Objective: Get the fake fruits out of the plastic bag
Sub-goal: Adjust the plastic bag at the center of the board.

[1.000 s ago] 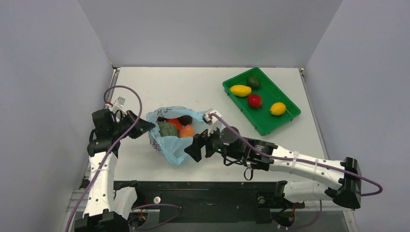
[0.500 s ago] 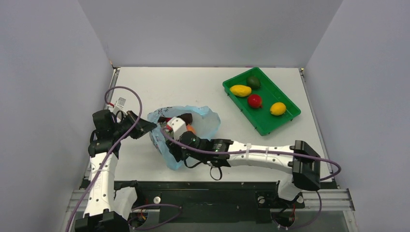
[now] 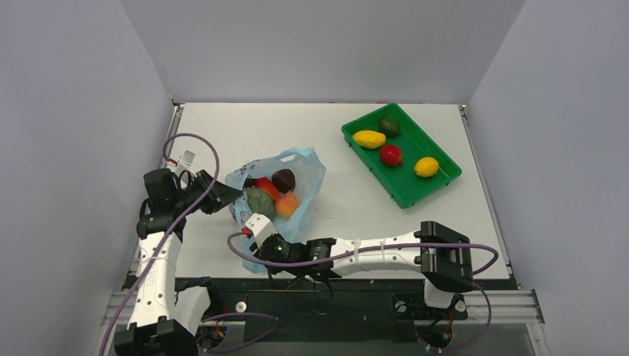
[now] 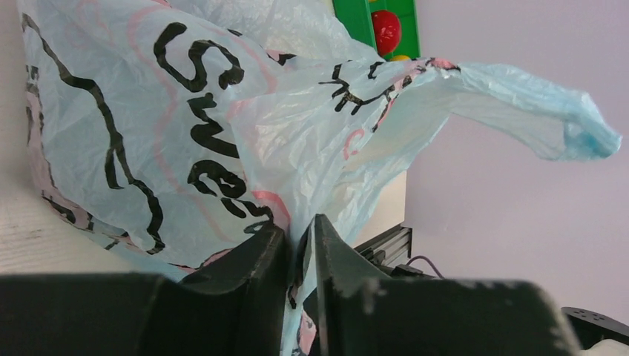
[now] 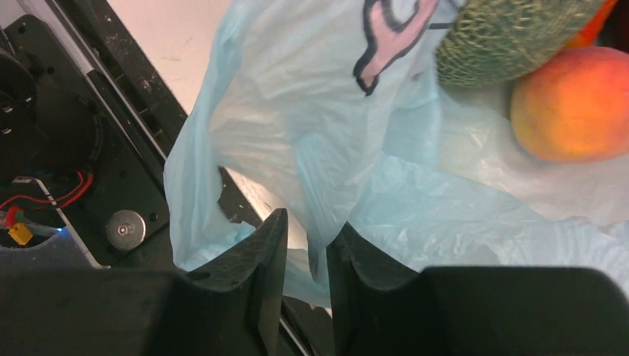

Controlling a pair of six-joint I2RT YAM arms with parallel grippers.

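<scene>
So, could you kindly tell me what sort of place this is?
Probably a robotics lab test cell: plain grey walls box in a white table, two arms are bolted at its near edge, and the props are fake fruits in a plastic bag and a green tray.

Lab cell: bare grey walls (image 3: 74, 111) around white table (image 3: 297, 126).

Your overhead looks down from high behind; both wrist cams sit close, facing forward, all sharing the plastic bag (image 4: 222, 133).
</scene>
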